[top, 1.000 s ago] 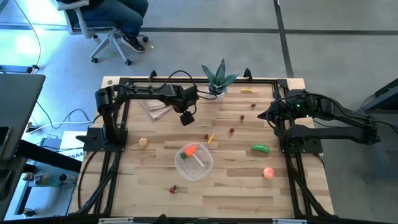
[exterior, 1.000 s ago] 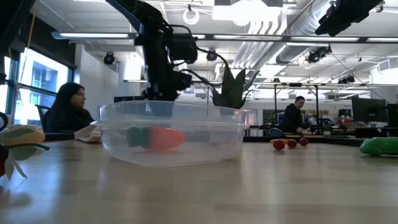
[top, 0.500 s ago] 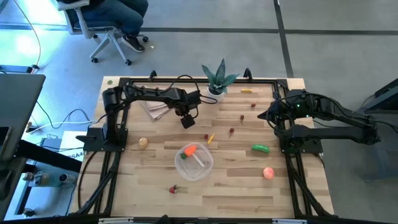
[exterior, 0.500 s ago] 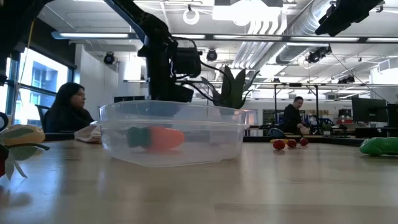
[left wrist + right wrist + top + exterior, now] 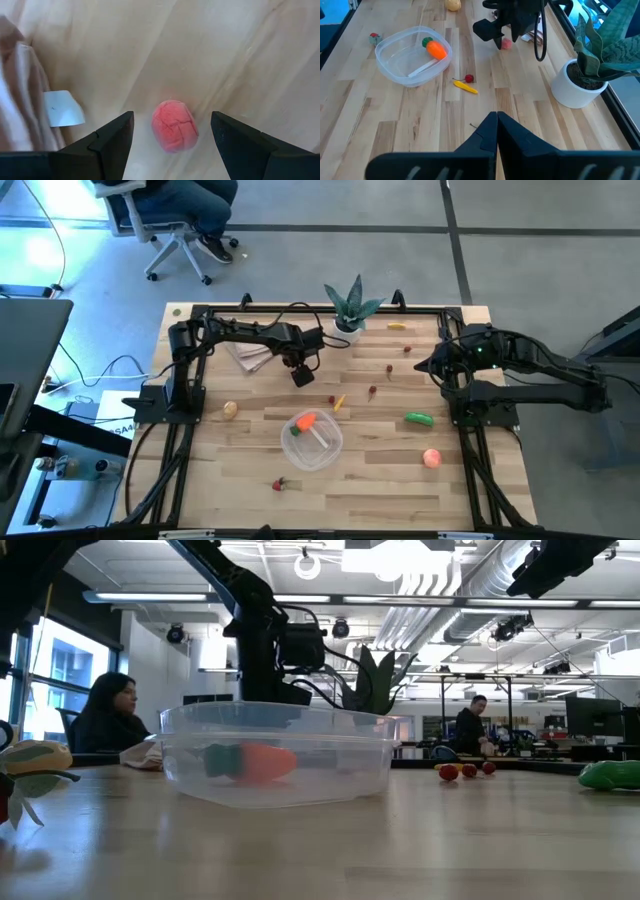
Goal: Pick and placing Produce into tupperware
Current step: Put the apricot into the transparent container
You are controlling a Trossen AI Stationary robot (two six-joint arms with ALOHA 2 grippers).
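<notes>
One small pink-red rounded produce piece lies on the wooden table, directly beneath the left gripper, centred between its spread, empty fingers. Right gripper, fingers closed and empty, waits well apart.

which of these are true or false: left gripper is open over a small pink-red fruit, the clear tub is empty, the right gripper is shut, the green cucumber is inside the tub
1. The left gripper is open above a small pink-red toy fruit lying on the wooden table. True.
2. The shallow round clear plastic tub is empty. False: an orange carrot lies inside it.
3. The right gripper is shut, waiting at the table's right side. True.
4. The green cucumber is inside the tub. False: it lies on the table to the right of the tub, apart from it.
</notes>
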